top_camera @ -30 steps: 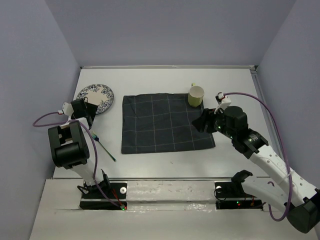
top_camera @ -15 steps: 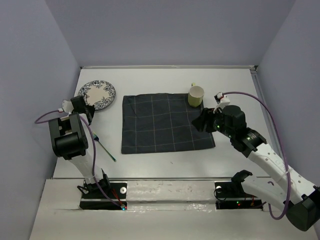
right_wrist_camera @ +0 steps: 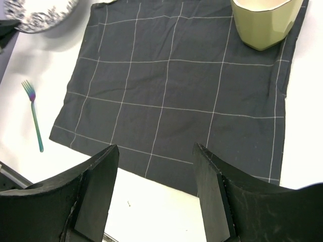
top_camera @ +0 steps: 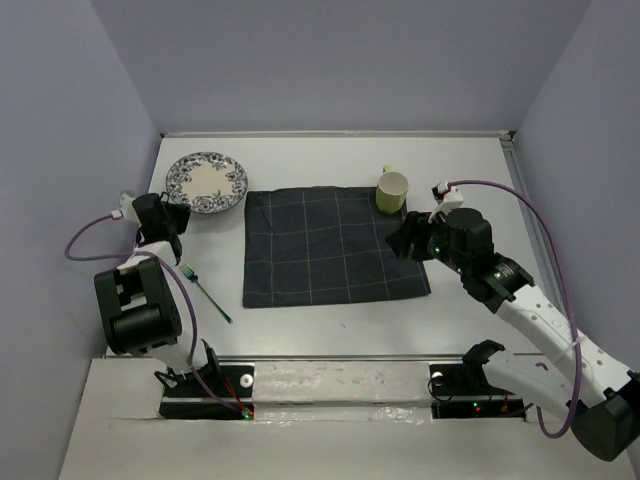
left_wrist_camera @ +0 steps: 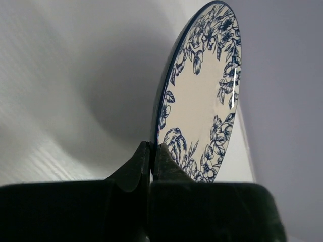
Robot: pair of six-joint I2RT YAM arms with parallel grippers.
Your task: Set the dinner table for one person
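Observation:
A white plate with a blue floral rim (top_camera: 207, 182) is at the far left of the dinner table (top_camera: 330, 160). My left gripper (top_camera: 176, 212) is shut on its near-left rim; in the left wrist view the plate (left_wrist_camera: 202, 101) stands on edge, pinched between the jaws of the left gripper (left_wrist_camera: 151, 151). A dark navy grid cloth (top_camera: 335, 245) lies mid-table with a yellow-green mug (top_camera: 392, 191) on its far right corner. My right gripper (top_camera: 405, 240) hangs open above the cloth's right edge, with nothing in the right gripper (right_wrist_camera: 156, 186).
A thin iridescent fork (top_camera: 205, 291) lies on the white top left of the cloth, also seen as the fork (right_wrist_camera: 34, 118) in the right wrist view. Lavender walls close in the table on three sides. The arm bases sit along the near edge.
My left gripper has shut on the plate's rim. The plate has shifted to the right and farther back. The right arm has barely moved.

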